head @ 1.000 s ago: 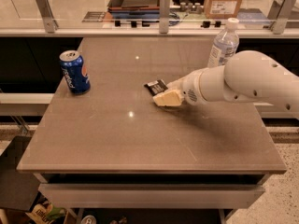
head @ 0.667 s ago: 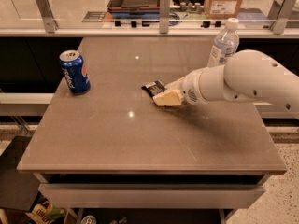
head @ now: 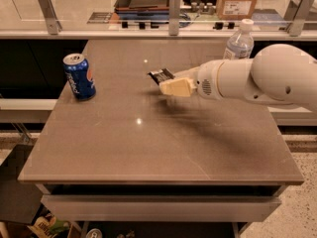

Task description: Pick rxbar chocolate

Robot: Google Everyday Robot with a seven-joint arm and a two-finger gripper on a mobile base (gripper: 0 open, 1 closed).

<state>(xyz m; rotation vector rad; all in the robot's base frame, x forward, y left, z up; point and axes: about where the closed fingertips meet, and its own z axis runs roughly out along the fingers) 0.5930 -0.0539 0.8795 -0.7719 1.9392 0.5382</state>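
Note:
The rxbar chocolate is a small black bar with white print, near the middle of the brown table. It sticks out to the left from my gripper, whose cream fingers are shut on its right end. The bar hangs slightly above the tabletop, with a shadow under it. My white arm reaches in from the right.
A blue soda can stands upright at the table's left. A clear water bottle stands at the back right, just behind my arm. A counter with a glass rail runs along the back.
The bar and my gripper have risen off the tabletop and shifted slightly left. The can and bottle have not moved.

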